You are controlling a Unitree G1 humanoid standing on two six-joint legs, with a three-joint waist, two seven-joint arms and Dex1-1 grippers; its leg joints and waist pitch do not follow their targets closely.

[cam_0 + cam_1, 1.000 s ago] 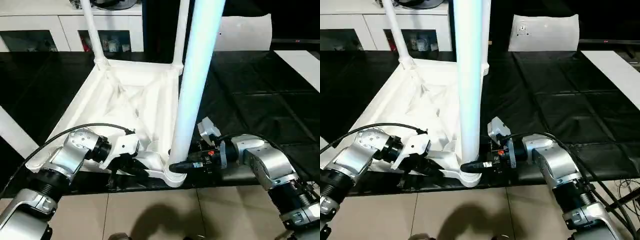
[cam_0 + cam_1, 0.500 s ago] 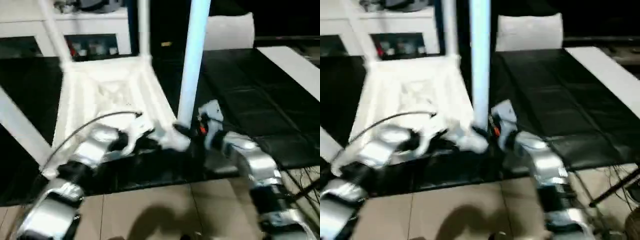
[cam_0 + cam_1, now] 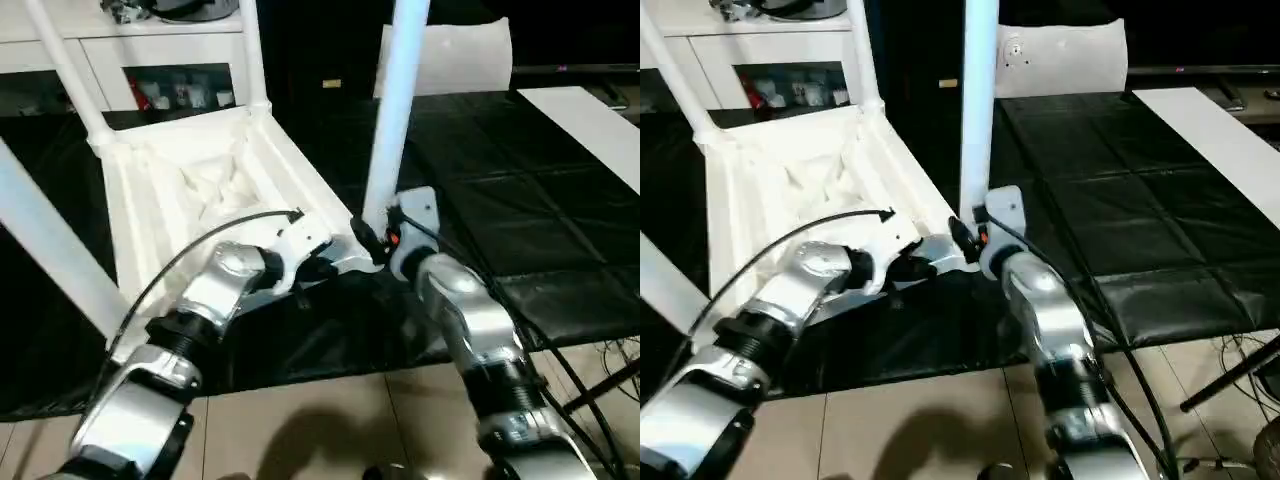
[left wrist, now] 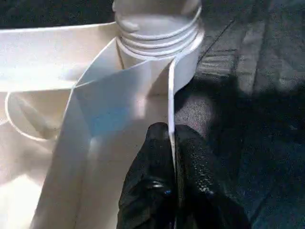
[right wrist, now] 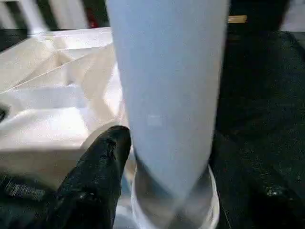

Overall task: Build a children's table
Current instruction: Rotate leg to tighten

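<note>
Your left claw (image 4: 172,157) is pinching the tabletop's (image 3: 190,190) edge rib. Your right claw (image 3: 372,243) is touching the upright leg (image 3: 395,110); its grip is unclear.

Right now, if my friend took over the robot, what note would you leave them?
Left gripper: fingers pinch the thin side wall of the upside-down table top, near the corner socket.
Right gripper: at the base of the near leg, which stands in that socket.
Done: three more legs stand up from the top, two at the far corners, one at the left.
Left: check the near leg is fully seated, let go, then flip the table upright.
</note>
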